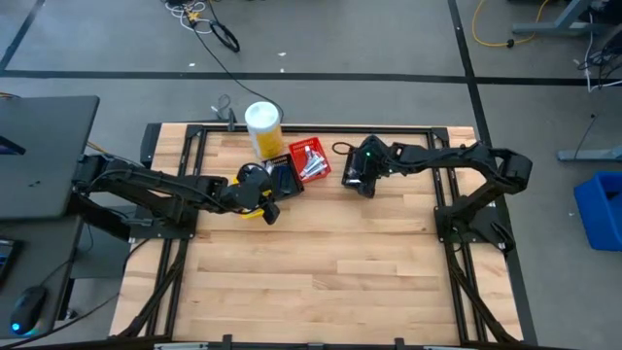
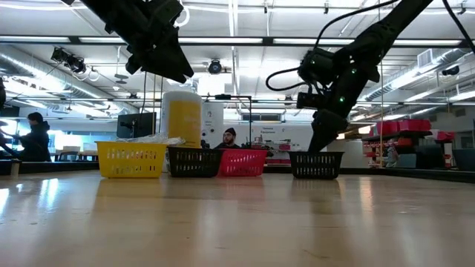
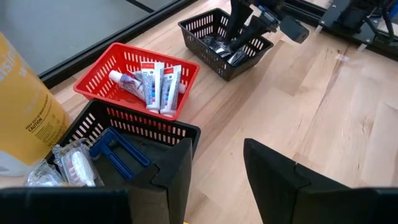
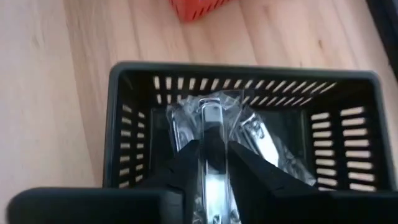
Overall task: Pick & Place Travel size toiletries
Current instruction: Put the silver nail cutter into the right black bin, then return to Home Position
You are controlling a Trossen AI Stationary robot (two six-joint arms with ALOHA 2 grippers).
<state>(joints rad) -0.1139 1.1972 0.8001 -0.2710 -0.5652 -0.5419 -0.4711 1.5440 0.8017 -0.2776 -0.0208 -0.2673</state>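
The right end effector (image 4: 214, 165) hung low inside a black plastic basket with slotted walls (image 4: 134, 124), and its two dark fingers (image 4: 186, 163) pinched a shiny silver packet (image 4: 211, 134) in clear wrap. The fingers sat close on each side of the packet, so it looked held, though the grip may have been starting to let go. More crinkly clear packets (image 4: 267, 146) lay right under and beside the fingers in that basket. This was likely the spot for the silver things, so the arm had probably gone down low to drop the packet gently. The left end effector (image 3: 214, 171) waited above the wooden table (image 3: 323, 124) with its fingers apart and nothing between them. Just below it and to one side was another black basket (image 3: 180, 129) with dark blue plastic sticks (image 3: 118, 149) in it. Near those lay clear wrapped brushes (image 3: 74, 165), though I could not tell which basket they sat in. A bit farther from the left end effector stood a red plastic basket (image 3: 102, 68) with small white tubes (image 3: 155, 84) laid side by side. A tall yellow canister (image 3: 25, 106) stood close by. Each kind of thing seemed to get its own basket.
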